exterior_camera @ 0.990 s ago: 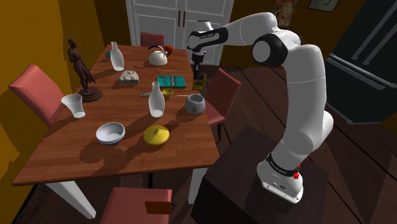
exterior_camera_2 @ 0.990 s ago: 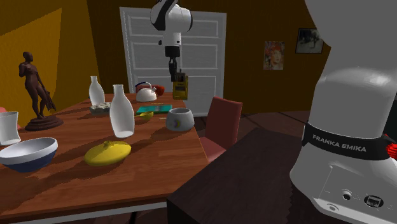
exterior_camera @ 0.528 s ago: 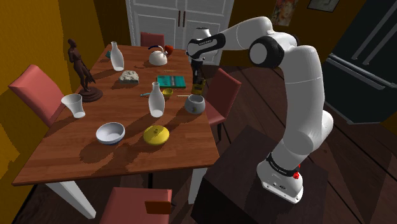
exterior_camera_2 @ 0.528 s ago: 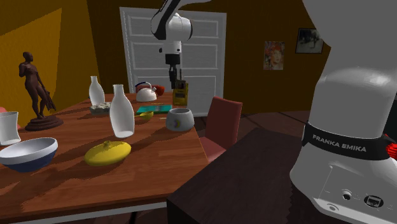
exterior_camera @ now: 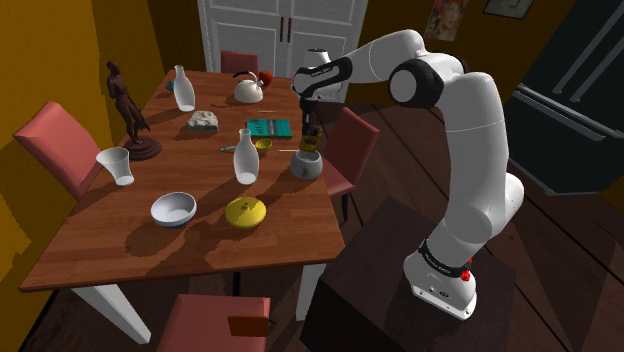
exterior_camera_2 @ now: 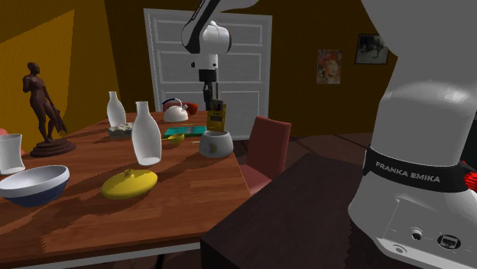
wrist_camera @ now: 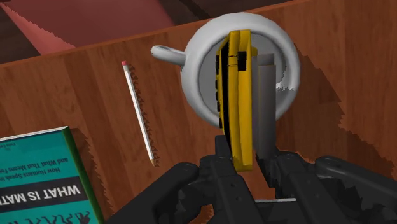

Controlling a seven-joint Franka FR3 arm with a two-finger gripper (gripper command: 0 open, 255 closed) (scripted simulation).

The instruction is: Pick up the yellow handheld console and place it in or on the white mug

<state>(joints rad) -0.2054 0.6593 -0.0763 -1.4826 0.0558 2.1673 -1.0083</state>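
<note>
My black gripper (wrist_camera: 245, 162) is shut on the yellow handheld console (wrist_camera: 238, 95), which hangs upright on its edge. Its lower end sits right over the opening of the white mug (wrist_camera: 203, 44), inside the rim's outline as seen from the hand. In the shoulder view the console (exterior_camera: 311, 141) hangs from the gripper (exterior_camera: 310, 127) just above the mug (exterior_camera: 306, 165) near the table's right edge. The second exterior view shows the console (exterior_camera_2: 217, 116) with its bottom close to the mug (exterior_camera_2: 216, 144).
A pencil (wrist_camera: 138, 108) and a teal book (wrist_camera: 38, 172) lie beside the mug. On the wooden table (exterior_camera: 120, 240) stand a white bottle (exterior_camera: 245, 157), a yellow lid-like dish (exterior_camera: 245, 211), a bowl (exterior_camera: 173, 208), a teapot (exterior_camera: 248, 90) and a statue (exterior_camera: 128, 110). A red chair (exterior_camera: 352, 150) adjoins the table edge.
The gripper has come down and a little towards the shoulder view's left with the console, from well above the table edge to just over the mug.
</note>
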